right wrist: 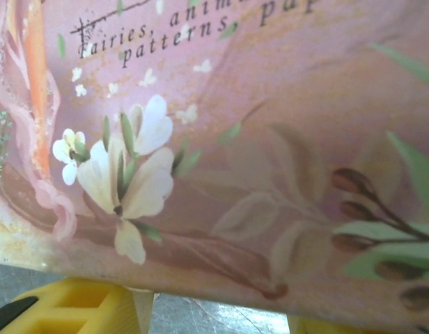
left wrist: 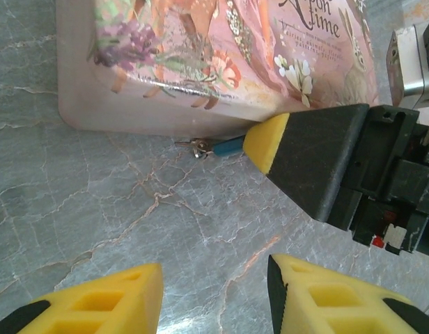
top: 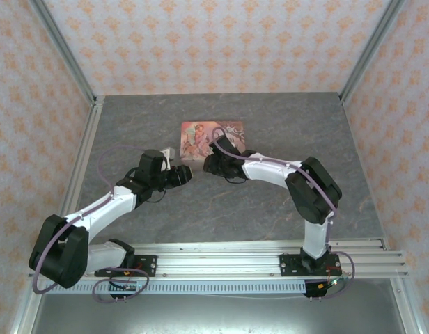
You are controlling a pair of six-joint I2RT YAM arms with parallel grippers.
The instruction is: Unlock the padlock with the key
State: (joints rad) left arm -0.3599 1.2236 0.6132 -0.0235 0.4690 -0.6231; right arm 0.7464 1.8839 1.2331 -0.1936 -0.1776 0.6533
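Note:
The tiny teal-blue padlock (left wrist: 228, 146) lies on the table against the near edge of the pink illustrated box (left wrist: 221, 56). A small metal piece (left wrist: 198, 146) sticks out at its left end; I cannot tell if it is the shackle or the key. My right gripper (top: 209, 164) is at the box's near edge, and one yellow-tipped finger (left wrist: 269, 141) touches the lock's right end. In the right wrist view the right gripper (right wrist: 214, 324) stands open under the box edge, bare table between its fingers. My left gripper (left wrist: 214, 299) is open, a short way in front of the lock.
The pink box (top: 212, 140) lies flat at the middle of the grey marbled table (top: 270, 202). Patterned walls and metal posts close the table on three sides. Both arms reach in toward the box's near edge, their grippers close together.

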